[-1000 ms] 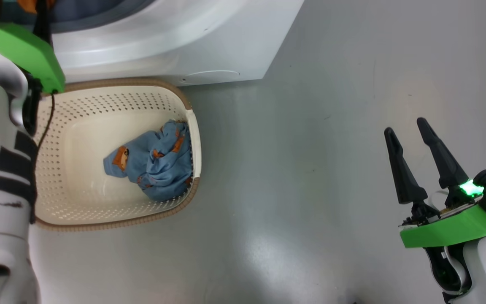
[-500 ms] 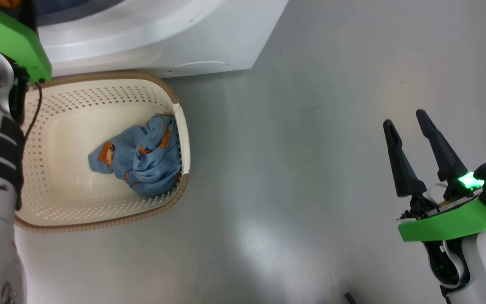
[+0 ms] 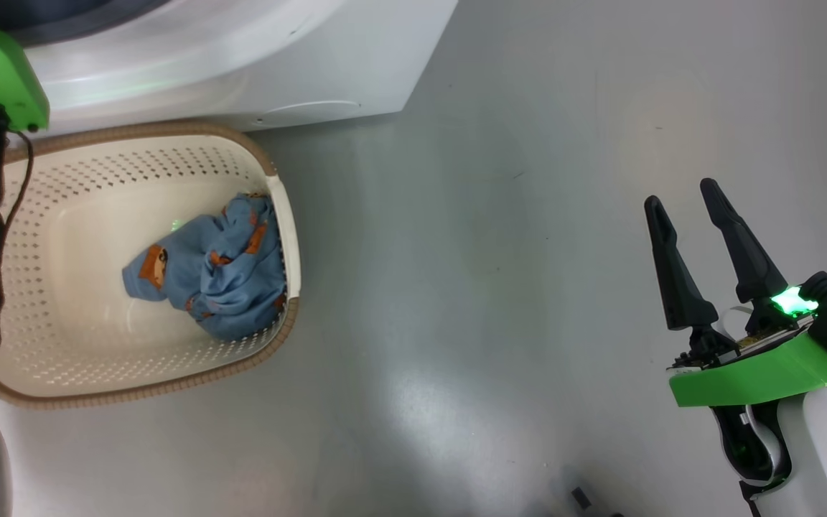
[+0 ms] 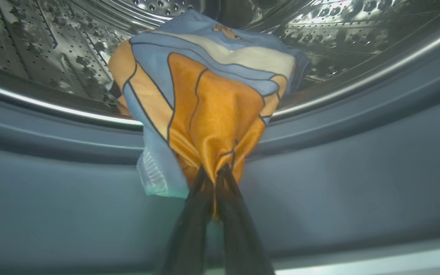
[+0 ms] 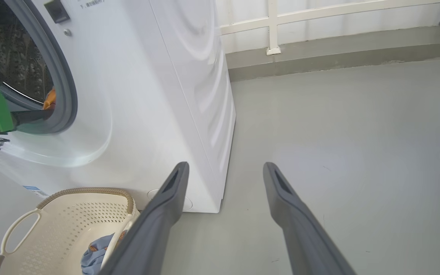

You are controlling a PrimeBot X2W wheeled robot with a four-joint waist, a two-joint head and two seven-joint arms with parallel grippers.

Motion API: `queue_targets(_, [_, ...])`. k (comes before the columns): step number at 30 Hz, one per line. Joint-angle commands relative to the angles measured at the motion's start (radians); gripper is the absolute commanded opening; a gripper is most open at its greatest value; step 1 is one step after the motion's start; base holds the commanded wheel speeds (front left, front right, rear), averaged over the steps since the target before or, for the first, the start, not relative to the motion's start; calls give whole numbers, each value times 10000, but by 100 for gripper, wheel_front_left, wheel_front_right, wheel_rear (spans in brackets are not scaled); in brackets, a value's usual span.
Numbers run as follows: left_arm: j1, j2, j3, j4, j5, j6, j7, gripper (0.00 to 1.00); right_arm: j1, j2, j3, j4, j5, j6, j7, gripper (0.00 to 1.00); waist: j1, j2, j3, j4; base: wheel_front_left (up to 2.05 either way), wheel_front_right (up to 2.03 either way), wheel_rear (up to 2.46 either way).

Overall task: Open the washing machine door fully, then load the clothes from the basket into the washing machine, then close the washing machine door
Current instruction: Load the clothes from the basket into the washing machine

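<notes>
Clamps left gripper (image 4: 215,172) tight on a blue-and-orange fabric garment (image 4: 204,95) at the grey rubber gasket (image 4: 319,172) of the white front-loading washing machine (image 5: 166,76), with more blue-grey clothes (image 3: 212,287) in the cream perforated plastic basket (image 3: 133,154), right gripper (image 3: 683,195) spread open above the grey floor (image 3: 492,287).

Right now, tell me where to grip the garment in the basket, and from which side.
Probably pinch the bunched folds atop the blue-grey garment, coming straight down from above. It lies heaped against the basket's right wall, whose high sides block any sideways approach.
</notes>
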Motion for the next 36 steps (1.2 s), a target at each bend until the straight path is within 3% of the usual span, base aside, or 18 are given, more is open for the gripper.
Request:
queue_targets(1, [-191,512,17,-151,71,85,-129,0,91,-69,237,-225,101,23,-48,100,0,0,6,-44,0,0,0])
queue_targets(11, [-725,611,-113,-831,-17,37,-733,0,70,107,296,-215,124,23,-48,100,0,0,99,-246,0,0,0])
queue_targets(18, [-661,865,-157,-2955,-53,-313,-761,0,-58,191,457,-194,193,23,-48,100,0,0,189,-547,0,0,0])
queue_targets(25, [-483,788,-118,-1715,-296,-519,-763,0,-23,260,593,-107,227,23,-48,100,0,0,116,-772,0,0,0])
queue_targets(26, [-536,795,-106,-1593,-322,-512,-763,7,-14,269,595,-109,232,23,-48,100,0,0,118,-790,0,0,0])
queue_targets(29, [-668,827,-1,-1301,-438,-359,-763,49,6,275,568,-108,247,23,-48,100,0,0,128,-809,0,0,0])
queue_targets(30, [-708,829,13,-1227,-467,-350,-763,84,10,276,552,-101,250,23,-48,100,0,0,129,-804,0,0,0])
queue_targets(31, [-741,828,9,-1179,-480,-351,-763,100,13,277,536,-94,251,23,-48,100,0,0,128,-795,0,0,0])
queue_targets(36, [-768,740,41,-1266,-602,-400,-764,100,-1,275,505,-95,228,23,-48,100,0,0,90,-698,0,0,0])
